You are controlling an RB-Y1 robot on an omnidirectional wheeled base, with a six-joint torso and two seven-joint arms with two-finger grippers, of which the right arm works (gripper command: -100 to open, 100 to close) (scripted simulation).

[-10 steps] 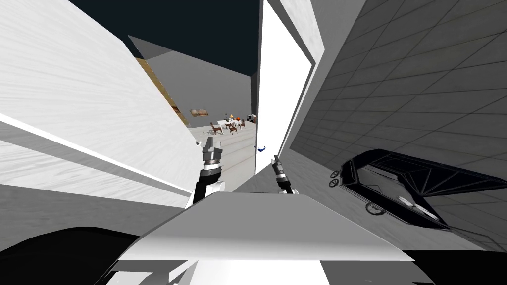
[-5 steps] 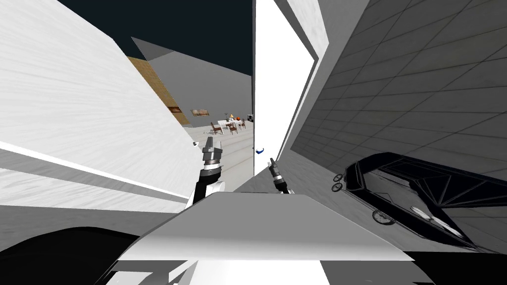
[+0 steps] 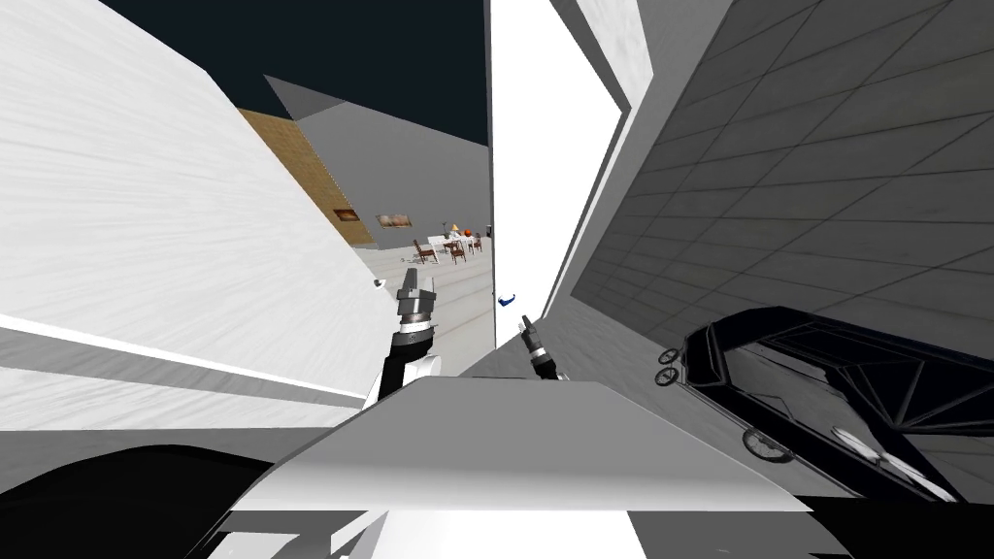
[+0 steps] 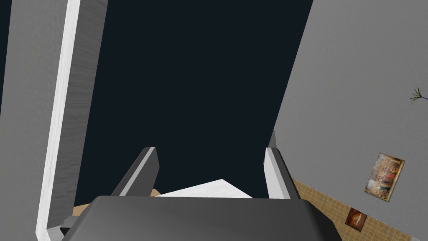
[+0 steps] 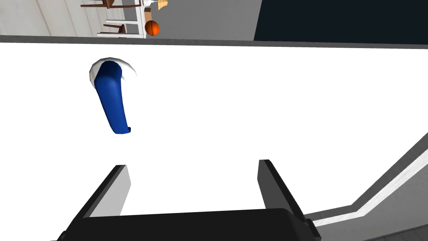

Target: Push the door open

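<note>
Currently the white door (image 5: 250, 104), ajar just ahead, is being addressed by the right gripper (image 5: 193, 165), fingers spread wide; left gripper (image 4: 211, 150) likewise wide. Sideways drift is risking a snag on the nearby blue handle (image 5: 110, 100).

The door (image 3: 548, 194) stands at twelve o'clock, the right hand (image 5: 192, 164) before it, the handle (image 5: 110, 98) at its eleven o'clock. Left hand (image 3: 415, 281) at eleven o'clock, chairs (image 3: 424, 252) far beyond; wheeled cart (image 3: 777, 378) at three o'clock.

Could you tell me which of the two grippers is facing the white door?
The right gripper, open near the blue handle on the door; the left gripper faces a black area.
</note>
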